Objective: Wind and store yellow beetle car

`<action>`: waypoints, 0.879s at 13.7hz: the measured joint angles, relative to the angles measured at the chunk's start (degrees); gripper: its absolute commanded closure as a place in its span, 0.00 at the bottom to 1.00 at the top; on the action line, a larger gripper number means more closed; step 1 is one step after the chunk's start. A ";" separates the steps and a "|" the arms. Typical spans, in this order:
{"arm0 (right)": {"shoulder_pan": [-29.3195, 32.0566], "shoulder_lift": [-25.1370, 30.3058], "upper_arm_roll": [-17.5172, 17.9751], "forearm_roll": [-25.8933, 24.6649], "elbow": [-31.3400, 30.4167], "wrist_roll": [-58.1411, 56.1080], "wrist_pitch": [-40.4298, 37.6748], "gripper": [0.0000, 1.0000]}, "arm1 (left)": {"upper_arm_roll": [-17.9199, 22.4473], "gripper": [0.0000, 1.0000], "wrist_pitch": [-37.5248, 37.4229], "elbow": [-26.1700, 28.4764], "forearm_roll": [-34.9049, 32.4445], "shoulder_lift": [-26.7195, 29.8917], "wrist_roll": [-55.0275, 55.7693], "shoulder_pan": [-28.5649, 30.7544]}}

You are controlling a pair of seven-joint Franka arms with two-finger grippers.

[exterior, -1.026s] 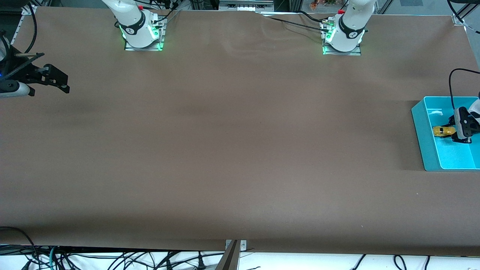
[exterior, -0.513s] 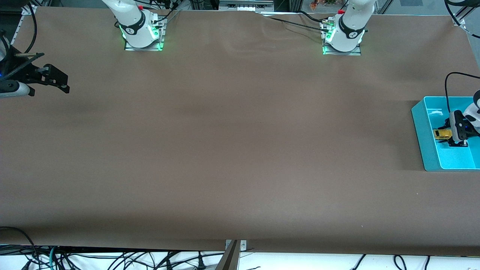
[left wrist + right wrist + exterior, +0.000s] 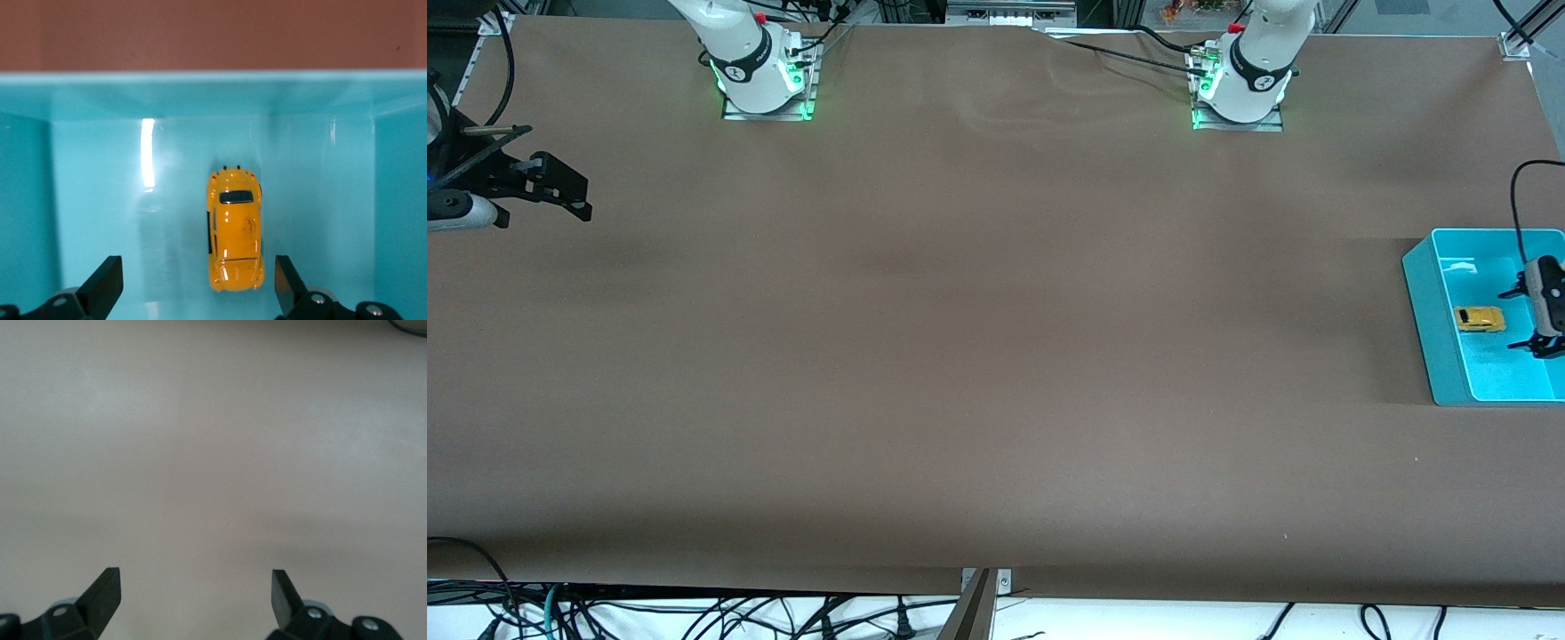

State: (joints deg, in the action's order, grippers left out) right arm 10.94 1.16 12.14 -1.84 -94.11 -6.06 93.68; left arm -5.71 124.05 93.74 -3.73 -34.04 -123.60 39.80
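The yellow beetle car (image 3: 1480, 318) lies on its wheels on the floor of a teal bin (image 3: 1430, 320) at the left arm's end of the table. My left gripper (image 3: 1515, 318) hangs open over the bin, beside the car and apart from it. In the left wrist view the car (image 3: 235, 230) shows below the open gripper (image 3: 195, 283), close to one finger (image 3: 285, 280) and not touching it, with the bin's wall (image 3: 200, 93) round it. My right gripper (image 3: 587, 201) waits open and empty at the right arm's end; its wrist view shows the gripper (image 3: 195, 590) over bare table.
The brown table cover (image 3: 996, 356) stretches between the two arms. The bin stands at the table's edge by the left arm's end. A black cable (image 3: 1513, 200) hangs over the bin. Cables lie under the table's front edge (image 3: 694, 613).
My left gripper held the car over the bin, lowered it, then opened and drew back toward the table's end. The car now lies free in the bin. The right arm has not moved.
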 measured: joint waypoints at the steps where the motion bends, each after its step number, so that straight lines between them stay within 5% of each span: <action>1: 0.00 0.00 0.00 0.00 0.00 0.00 0.00 0.00 | -0.47 0.00 -1.96 -0.02 0.26 1.87 1.43 -0.76; 12: 0.01 -0.01 -0.03 0.00 0.01 0.00 -0.06 0.00 | -1.38 0.00 -15.26 0.06 2.37 16.34 46.81 -20.09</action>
State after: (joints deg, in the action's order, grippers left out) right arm 10.95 1.16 12.11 -1.84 -94.10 -6.06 93.62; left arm -7.10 108.79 93.80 -1.36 -17.69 -76.78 19.72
